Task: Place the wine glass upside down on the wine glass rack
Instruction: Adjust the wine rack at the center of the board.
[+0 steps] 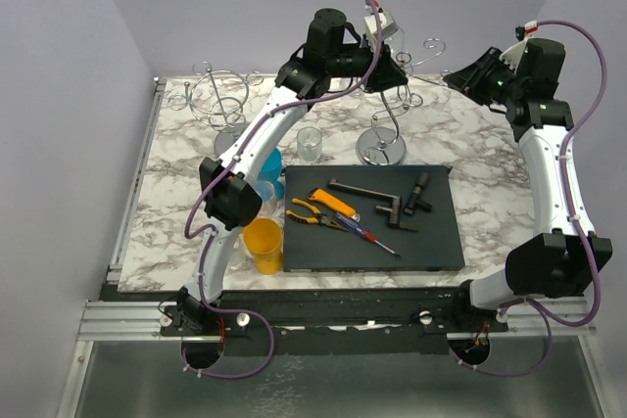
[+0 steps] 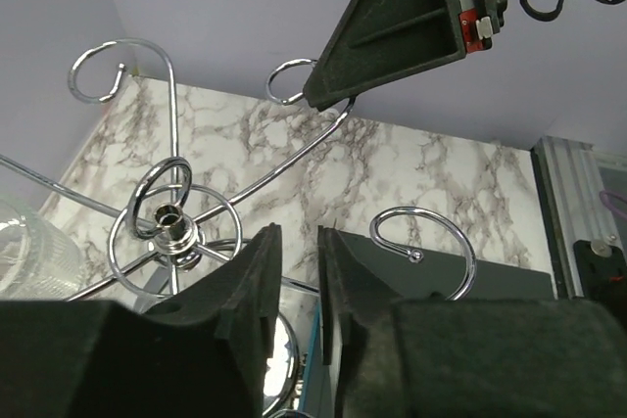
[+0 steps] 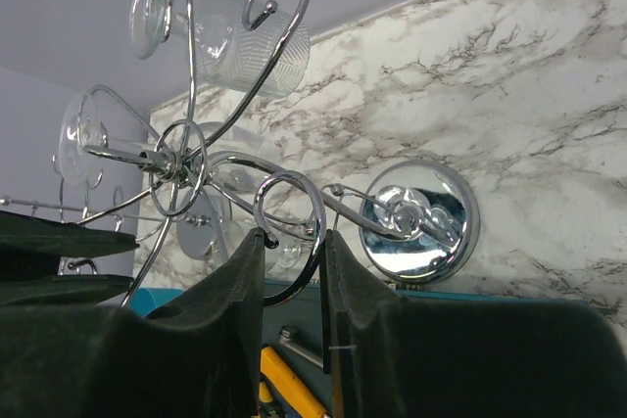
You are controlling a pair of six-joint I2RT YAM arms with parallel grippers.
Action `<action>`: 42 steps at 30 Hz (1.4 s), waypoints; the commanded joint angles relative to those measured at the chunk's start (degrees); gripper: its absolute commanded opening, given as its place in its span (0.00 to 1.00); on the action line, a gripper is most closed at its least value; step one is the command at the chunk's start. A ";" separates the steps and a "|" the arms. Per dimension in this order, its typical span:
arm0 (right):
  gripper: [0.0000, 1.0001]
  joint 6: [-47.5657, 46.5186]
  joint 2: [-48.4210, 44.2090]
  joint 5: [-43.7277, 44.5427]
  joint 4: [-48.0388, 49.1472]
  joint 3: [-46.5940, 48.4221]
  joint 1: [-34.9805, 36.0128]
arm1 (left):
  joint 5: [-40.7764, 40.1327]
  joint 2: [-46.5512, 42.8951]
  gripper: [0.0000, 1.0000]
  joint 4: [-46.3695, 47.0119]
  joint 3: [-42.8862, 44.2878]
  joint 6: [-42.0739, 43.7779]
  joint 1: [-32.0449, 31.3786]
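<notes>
Only the right wrist view shows the wine glass (image 3: 257,44). Its foot is caught behind a curled arm of the chrome rack (image 3: 178,165), and its ribbed bowl hangs clear of the table (image 3: 529,75). From above, that glass is hidden behind the left arm. That view instead shows the rack's round base standing at the far edge of the black mat (image 1: 431,232), with both arms reaching in from either side.

The left wrist view cuts off all but a ribbed sliver of glass at its left edge; I cannot tell which glass it is.

The left tool (image 2: 299,239) is parted to a narrow slit with nothing in it, and hangs over the rack's hub. The right tool (image 3: 294,242) is parted slightly less and is also empty. A rack loop (image 3: 289,205) sits right at its fingertips, though whether they touch cannot be told.

Another round glass shape shows at the left of the right wrist view, too distorted to make out.
</notes>
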 commanded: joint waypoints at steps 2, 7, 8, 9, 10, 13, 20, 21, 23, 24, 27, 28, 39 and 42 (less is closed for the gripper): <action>0.07 -6.48 0.42 2.68 -0.11 -1.37 -1.54 | -11.02 -5.52 0.38 3.35 -0.66 1.11 -0.35; 0.25 -5.48 -0.23 0.81 0.43 -2.08 -1.58 | -11.91 -3.26 0.53 5.77 1.91 1.70 0.44; 0.30 -5.35 -0.46 0.29 0.72 -2.32 -1.53 | -11.25 -2.59 0.56 5.82 2.63 1.65 0.45; 0.36 -5.13 -0.78 0.05 0.99 -2.64 -1.56 | -10.46 -1.80 0.57 5.90 3.45 1.65 0.44; 0.42 -4.99 -0.91 -0.08 1.11 -2.73 -1.57 | -10.04 -1.19 0.60 5.98 4.34 1.66 0.44; 0.56 -4.42 -1.29 -0.41 1.17 -2.76 -1.53 | -10.12 0.80 0.63 6.32 6.29 -0.17 0.40; 0.68 0.69 -3.23 -2.92 2.27 -3.09 -1.54 | -9.11 2.14 0.66 7.83 5.18 1.10 0.27; 0.68 1.76 -3.98 -3.54 2.94 -3.80 -1.56 | -8.74 2.25 0.66 7.96 4.94 1.08 0.27; 0.69 4.18 -5.46 -4.07 3.80 -5.18 -1.51 | -7.59 2.15 0.66 8.31 4.26 1.08 0.27; 0.69 5.53 -6.44 -4.15 4.29 -5.91 -1.56 | -7.24 1.89 0.66 8.81 3.66 1.12 0.27; 0.70 8.35 -8.91 -4.76 6.77 -8.98 -1.52 | -6.06 1.53 0.66 9.85 2.22 1.11 0.19; 0.70 9.01 -9.37 -4.88 7.25 -9.47 -1.52 | -5.77 1.55 0.65 9.94 2.08 1.12 0.18; 0.62 12.61 -8.39 -6.00 8.18 -10.07 -1.52 | -3.89 -0.05 0.57 9.91 0.22 1.12 0.18; 0.57 12.98 -7.70 -5.48 8.36 -9.85 -1.57 | -4.13 0.68 0.58 9.85 0.94 2.53 0.18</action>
